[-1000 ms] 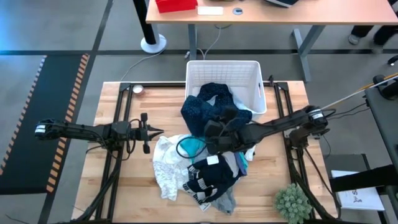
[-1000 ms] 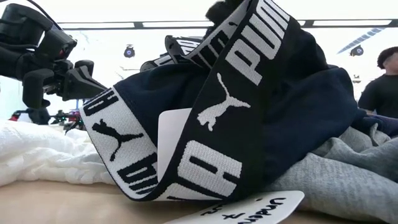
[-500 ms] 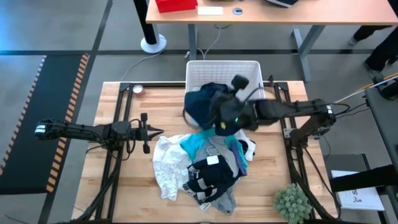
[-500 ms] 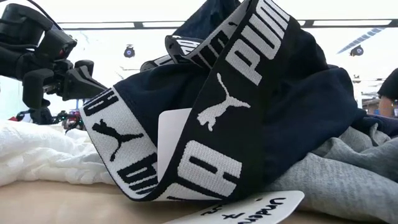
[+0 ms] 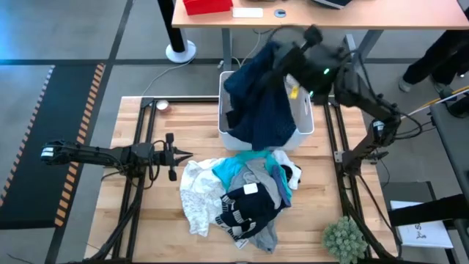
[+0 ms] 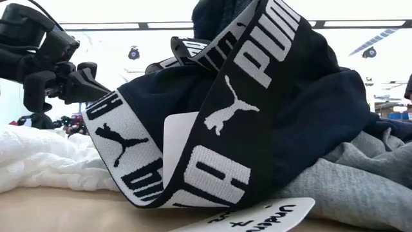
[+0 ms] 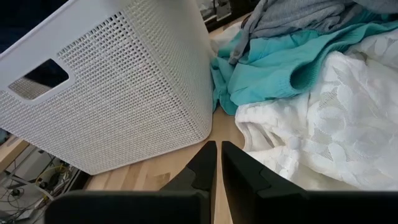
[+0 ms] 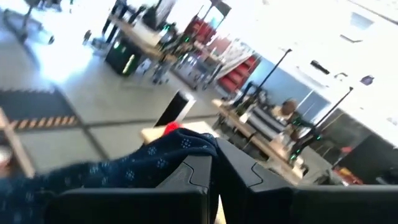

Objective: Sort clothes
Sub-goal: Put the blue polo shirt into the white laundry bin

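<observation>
My right gripper [image 5: 282, 59] is raised high over the white bin [image 5: 302, 84] and is shut on the dark navy patterned garment [image 5: 260, 103], which hangs below it over the bin. The other clothes lie piled on the table in front of the bin: white lacy [image 5: 194, 194], turquoise [image 5: 233, 170], grey [image 5: 264, 182], and black with white stripes [image 5: 245, 210]. My left gripper [image 5: 174, 154] waits shut and empty at the table's left, pointing at the pile. The low view is filled by the black garment with its white-lettered band [image 6: 244, 122]. My right gripper pinches a bunched upper part of the navy garment [image 8: 180, 155] between its two fingers; how many layers, I cannot tell. The garment is lifted clear of the pile and hangs slack below the fingers [image 8: 249, 177] over the bin, spread wide.
A small green plant [image 5: 344, 238] stands at the table's near right corner. The black frame rails [image 5: 143, 147] run along both sides of the table. A desk with a red box [image 5: 207, 6] stands beyond the far edge. A person's legs [image 5: 432, 59] show at the far right.
My right gripper has risen from the pile and gone toward the table's far edge with the navy garment. The garment has been lifted clear of the pile and now hangs over the bin. The turquoise and grey clothes beneath it lie uncovered.
</observation>
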